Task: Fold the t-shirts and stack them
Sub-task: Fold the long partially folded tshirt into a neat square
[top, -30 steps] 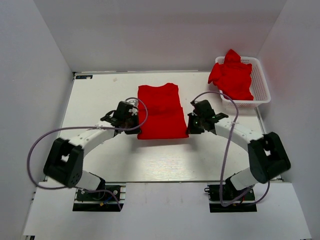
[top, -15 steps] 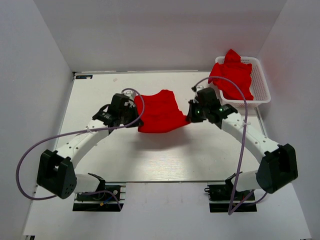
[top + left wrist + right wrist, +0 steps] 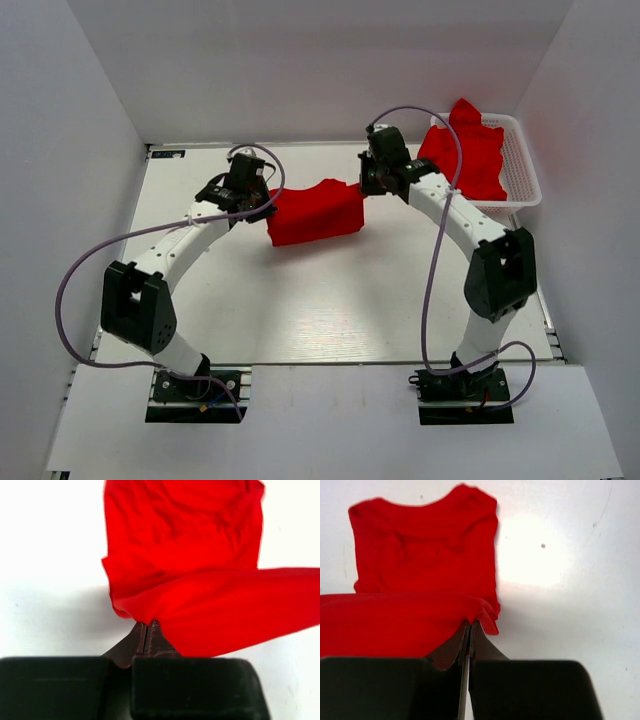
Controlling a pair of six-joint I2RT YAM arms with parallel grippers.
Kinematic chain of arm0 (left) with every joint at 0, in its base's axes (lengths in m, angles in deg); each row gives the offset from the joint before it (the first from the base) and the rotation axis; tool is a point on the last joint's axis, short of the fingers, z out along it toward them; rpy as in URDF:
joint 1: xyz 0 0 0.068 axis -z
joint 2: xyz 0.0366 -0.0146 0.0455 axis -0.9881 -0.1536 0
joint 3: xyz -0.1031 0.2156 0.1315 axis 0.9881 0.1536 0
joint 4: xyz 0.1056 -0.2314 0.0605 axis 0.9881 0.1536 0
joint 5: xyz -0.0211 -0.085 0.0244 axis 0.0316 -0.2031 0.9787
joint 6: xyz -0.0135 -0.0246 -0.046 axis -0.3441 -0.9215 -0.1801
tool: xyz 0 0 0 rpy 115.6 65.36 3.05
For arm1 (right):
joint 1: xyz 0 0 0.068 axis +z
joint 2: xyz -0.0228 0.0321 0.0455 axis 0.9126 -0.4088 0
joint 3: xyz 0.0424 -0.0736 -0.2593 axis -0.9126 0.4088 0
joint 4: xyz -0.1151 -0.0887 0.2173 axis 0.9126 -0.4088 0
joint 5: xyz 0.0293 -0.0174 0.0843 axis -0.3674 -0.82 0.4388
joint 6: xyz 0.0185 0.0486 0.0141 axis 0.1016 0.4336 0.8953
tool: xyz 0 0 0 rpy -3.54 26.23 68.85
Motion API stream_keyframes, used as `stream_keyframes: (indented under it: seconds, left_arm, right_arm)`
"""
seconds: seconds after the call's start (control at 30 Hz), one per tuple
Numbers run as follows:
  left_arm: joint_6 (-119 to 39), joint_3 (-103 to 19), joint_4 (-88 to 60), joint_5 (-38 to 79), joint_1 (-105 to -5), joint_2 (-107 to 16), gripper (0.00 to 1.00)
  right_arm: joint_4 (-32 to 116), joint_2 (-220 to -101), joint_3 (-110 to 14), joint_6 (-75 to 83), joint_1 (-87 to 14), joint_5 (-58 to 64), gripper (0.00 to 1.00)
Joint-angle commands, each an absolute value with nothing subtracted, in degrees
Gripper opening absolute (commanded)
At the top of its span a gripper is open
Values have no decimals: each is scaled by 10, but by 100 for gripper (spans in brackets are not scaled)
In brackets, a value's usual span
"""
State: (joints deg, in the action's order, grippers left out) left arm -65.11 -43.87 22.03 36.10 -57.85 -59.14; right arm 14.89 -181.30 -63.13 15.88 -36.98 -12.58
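Observation:
A bright red t-shirt (image 3: pixel 315 211) lies on the white table, its near half lifted and carried toward the far end. My left gripper (image 3: pixel 266 205) is shut on its left hem corner (image 3: pixel 145 617). My right gripper (image 3: pixel 362 186) is shut on its right hem corner (image 3: pixel 477 611). The right wrist view shows the neckline (image 3: pixel 445 502) flat on the table below the lifted part. More red t-shirts (image 3: pixel 468 150) are heaped in the white basket (image 3: pixel 527 165) at the far right.
White walls enclose the table on three sides. The basket stands close behind my right arm's elbow (image 3: pixel 497 270). Purple cables (image 3: pixel 120 255) loop off both arms. Bare white table (image 3: pixel 330 300) lies in front of the shirt.
Both grippers have lifted the shirt's near hem and moved it away from the bases toward the far end, so the shirt now looks about half as long. Both arms have stretched out.

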Motion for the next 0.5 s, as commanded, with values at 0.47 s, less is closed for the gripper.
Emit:
stream_keyframes:
  seconds: [0.47]
  left_arm:
    - [-620, -606, 208, 358, -640, -773, 0]
  right_arm:
    - [107, -2017, -892, 110, -410, -113, 0]
